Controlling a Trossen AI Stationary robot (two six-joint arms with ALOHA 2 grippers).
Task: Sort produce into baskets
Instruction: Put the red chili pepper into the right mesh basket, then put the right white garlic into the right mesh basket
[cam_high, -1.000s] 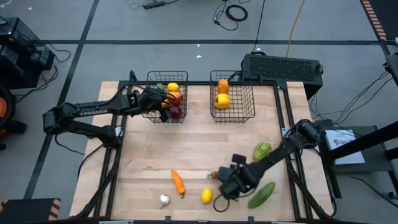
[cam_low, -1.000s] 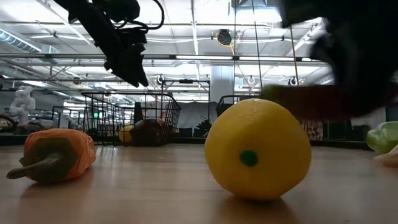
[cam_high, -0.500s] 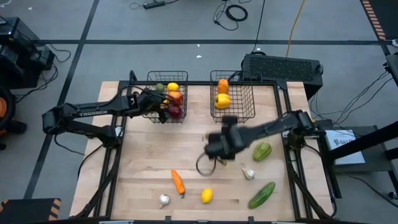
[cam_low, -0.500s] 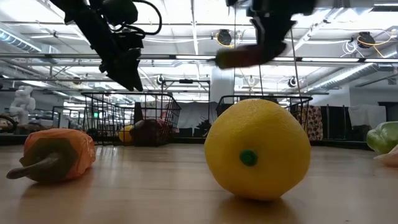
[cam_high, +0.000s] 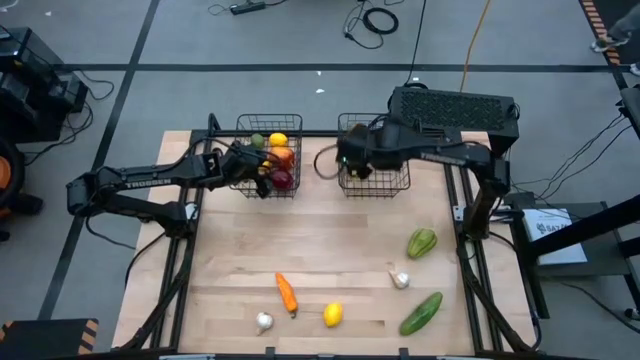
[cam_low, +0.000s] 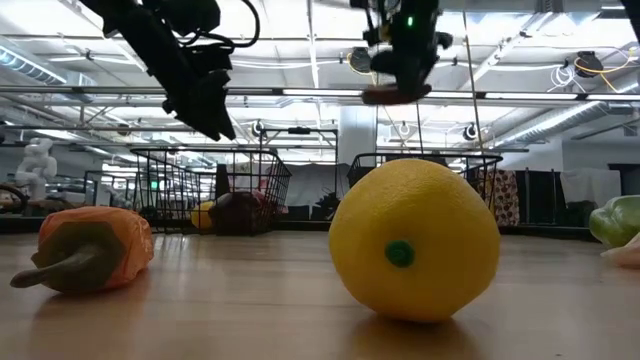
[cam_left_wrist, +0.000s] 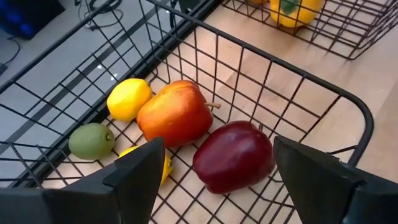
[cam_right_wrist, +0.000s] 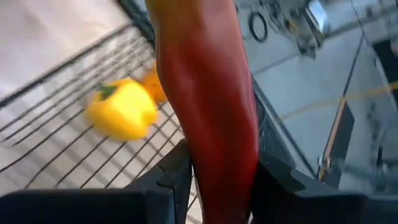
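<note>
My right gripper (cam_high: 347, 158) is shut on a red chilli (cam_right_wrist: 208, 93) above the left side of the right wire basket (cam_high: 408, 160), which holds a yellow pepper (cam_high: 356, 162) and an orange piece (cam_high: 359, 138). My left gripper (cam_left_wrist: 217, 180) is open and empty above the near side of the left basket (cam_high: 240, 150), over a lemon (cam_left_wrist: 129, 98), a lime (cam_left_wrist: 91, 140), a red-orange apple (cam_left_wrist: 174, 112) and a dark red apple (cam_left_wrist: 234, 155). An orange pepper, a lemon (cam_high: 332, 315), two garlic bulbs (cam_high: 264, 322) (cam_high: 399, 280), a green pepper (cam_high: 422, 242) and a cucumber (cam_high: 421, 312) lie on the table. My right gripper pinches the chilli between its two fingers (cam_right_wrist: 171, 180), one on each long side (cam_right_wrist: 214, 168). The chilli's free end sticks out forward past the fingertips. In the low view the chilli (cam_low: 395, 95) lies about level under the gripper, lifted clear above the basket.
A black box (cam_high: 455, 108) stands behind the table's far right corner. The bare wooden table top (cam_high: 300, 235) lies between the baskets and the loose produce near the front edge.
My right gripper has risen from the table's near edge beside the lemon and gone to the far edge, carrying the chilli up over the right basket. A garlic bulb it covered now shows on the table.
</note>
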